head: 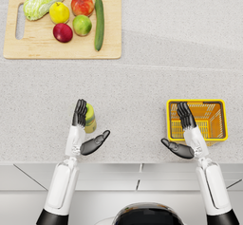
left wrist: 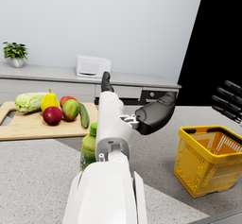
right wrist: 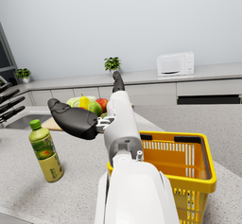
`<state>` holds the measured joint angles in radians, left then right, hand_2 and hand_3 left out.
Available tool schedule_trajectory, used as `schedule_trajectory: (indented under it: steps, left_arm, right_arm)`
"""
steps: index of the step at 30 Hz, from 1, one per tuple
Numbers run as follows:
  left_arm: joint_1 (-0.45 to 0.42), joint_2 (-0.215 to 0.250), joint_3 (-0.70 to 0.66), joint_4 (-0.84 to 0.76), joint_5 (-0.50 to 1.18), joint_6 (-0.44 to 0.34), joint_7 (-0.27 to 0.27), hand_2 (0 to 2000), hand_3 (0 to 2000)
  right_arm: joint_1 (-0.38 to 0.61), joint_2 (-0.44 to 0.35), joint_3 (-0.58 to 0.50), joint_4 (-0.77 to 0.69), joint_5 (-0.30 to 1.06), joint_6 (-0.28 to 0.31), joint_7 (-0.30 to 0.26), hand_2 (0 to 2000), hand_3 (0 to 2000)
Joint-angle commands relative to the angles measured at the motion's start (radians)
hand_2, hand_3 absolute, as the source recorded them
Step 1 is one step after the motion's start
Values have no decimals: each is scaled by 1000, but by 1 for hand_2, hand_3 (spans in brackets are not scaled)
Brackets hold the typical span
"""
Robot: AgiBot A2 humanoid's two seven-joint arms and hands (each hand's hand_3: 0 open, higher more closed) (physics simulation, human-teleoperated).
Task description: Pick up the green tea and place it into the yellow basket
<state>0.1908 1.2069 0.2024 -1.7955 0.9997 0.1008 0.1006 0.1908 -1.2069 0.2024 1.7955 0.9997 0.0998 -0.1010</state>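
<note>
The green tea bottle (head: 90, 118) stands upright on the grey counter (head: 137, 84), near its front edge, with a wide bare stretch of counter between it and the yellow basket (head: 219, 106) off to the robot's right. The basket sits close to the same front edge, its top open. Far back on the left lies a wooden cutting board (head: 28, 46) carrying a cabbage (head: 43, 1), a cucumber (head: 98, 22) and several fruits, well apart from both hands.

The left hand (head: 81, 126) is open, fingers straight and thumb spread wide, holding nothing. Its fingers lie just beside the bottle on the bottle's left; from above they seem to touch it, but I cannot tell whether there is real contact. The right hand (head: 185, 129) is also open and empty, fingers stretched over the basket's near left corner, thumb out toward the middle.

In the left wrist view the forearm covers most of the bottle (left wrist: 88, 145), leaving only the cap and one side; the right wrist view shows the bottle (right wrist: 45, 150) whole, standing free
</note>
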Motion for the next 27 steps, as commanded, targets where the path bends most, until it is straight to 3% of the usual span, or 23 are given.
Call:
schedule_trajectory:
  steps: [1,13,14,17,21,27]
  left_arm:
    - [0,0,0,0,0,0,0,0,0]
    - [2,1,30,16,0,0,0,0,0]
    - [-3,1,14,8,0,-29,-28,0,0]
    - [18,20,-54,-24,0,-74,-74,0,0]
    - [23,30,-150,-27,177,-94,-94,0,0]
    - [42,47,-141,94,383,-100,-100,0,0]
  right_arm:
    - [0,0,0,0,0,0,0,0,0]
    - [0,0,0,0,0,0,0,0,0]
    - [2,-1,30,-16,0,0,0,0,0]
    - [35,-27,-37,22,0,-63,64,0,0]
    - [41,-37,-147,65,177,-90,91,0,0]
    - [29,-45,-258,115,383,-98,100,0,0]
